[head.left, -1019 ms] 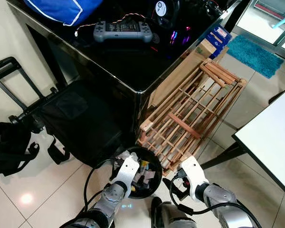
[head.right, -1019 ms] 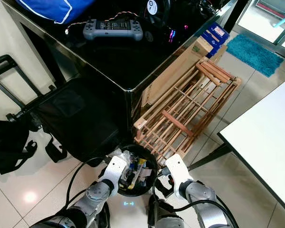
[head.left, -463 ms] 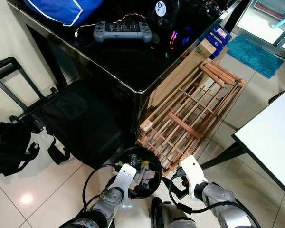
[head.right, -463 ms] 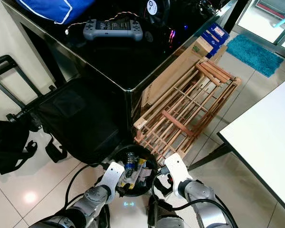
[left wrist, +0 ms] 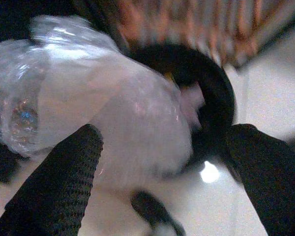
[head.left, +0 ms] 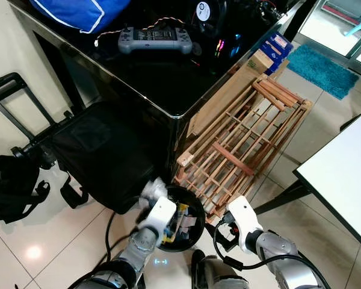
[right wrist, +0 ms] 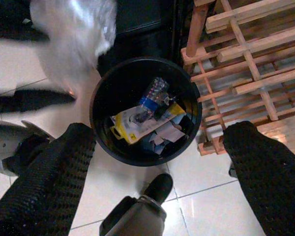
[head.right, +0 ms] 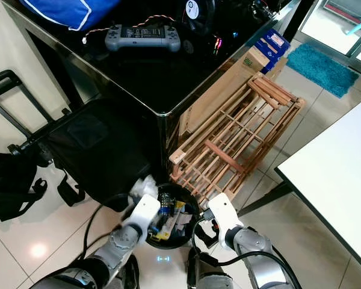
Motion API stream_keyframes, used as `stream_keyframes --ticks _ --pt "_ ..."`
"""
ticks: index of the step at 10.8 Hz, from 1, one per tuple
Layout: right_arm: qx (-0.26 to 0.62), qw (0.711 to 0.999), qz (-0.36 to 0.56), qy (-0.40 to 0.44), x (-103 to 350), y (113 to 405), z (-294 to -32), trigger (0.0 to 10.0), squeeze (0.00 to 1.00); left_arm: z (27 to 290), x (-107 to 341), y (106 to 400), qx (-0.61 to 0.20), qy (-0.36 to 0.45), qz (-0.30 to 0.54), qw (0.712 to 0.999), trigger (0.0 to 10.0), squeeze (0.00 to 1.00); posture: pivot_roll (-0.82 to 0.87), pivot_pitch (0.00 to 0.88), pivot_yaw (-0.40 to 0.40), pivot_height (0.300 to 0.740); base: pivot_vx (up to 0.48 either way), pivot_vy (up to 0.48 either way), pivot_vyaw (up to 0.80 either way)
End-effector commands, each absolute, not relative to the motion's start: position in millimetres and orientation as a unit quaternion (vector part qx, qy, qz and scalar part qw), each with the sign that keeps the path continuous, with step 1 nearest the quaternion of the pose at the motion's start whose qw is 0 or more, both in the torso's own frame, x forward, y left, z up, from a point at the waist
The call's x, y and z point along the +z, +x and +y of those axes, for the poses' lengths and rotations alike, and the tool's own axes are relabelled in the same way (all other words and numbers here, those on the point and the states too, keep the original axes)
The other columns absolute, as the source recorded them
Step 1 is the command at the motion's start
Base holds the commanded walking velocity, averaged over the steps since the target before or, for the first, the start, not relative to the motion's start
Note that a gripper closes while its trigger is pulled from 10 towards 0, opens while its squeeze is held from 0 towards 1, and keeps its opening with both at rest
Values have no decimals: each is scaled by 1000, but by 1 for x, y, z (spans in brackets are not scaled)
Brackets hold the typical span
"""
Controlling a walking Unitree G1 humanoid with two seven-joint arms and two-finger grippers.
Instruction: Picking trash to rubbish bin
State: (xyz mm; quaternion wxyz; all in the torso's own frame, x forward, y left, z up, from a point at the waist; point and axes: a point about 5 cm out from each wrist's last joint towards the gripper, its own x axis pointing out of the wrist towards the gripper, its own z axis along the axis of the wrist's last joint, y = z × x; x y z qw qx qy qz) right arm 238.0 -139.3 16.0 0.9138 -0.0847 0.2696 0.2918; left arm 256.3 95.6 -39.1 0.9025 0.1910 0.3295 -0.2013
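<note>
The left gripper (left wrist: 152, 162) is wide open, with a crumpled clear plastic wrapper (left wrist: 93, 108) loose at its fingers at the rim of the black rubbish bin (right wrist: 108, 142), so the wrapper should be guided over the bin's mouth, lest the light film drift onto the floor. The right gripper (right wrist: 157, 162) hangs wide open and empty above the bin. No writing can be read on the trash.

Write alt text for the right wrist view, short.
Looking down between the open right gripper's two black fingers at a round black rubbish bin on pale tiles, holding a plastic bottle and paper scraps. A blurred clear plastic bag hangs beyond its rim; a wooden slatted rack lies beside it.
</note>
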Motion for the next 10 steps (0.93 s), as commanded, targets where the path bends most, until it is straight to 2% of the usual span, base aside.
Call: stream_keyframes --ticks 1,7,8,10 --pt "286 912 283 -79 10 233 -143 10000 0 94 -52 239 -215 178 371 886 10000 0 -134 272 -60 740 0 0 0" --pt "280 915 278 -78 10 235 -142 10000 0 96 -25 268 -165 170 252 938 10000 0 -129 273 -55 740 0 0 0" --pt "265 924 266 -73 12 239 -143 10000 0 98 -19 273 -153 166 229 947 10000 0 -123 270 -53 740 0 0 0" --pt "191 959 204 -44 27 260 -149 10000 0 109 -5 283 -122 160 167 965 10000 0 -114 257 -36 740 0 0 0"
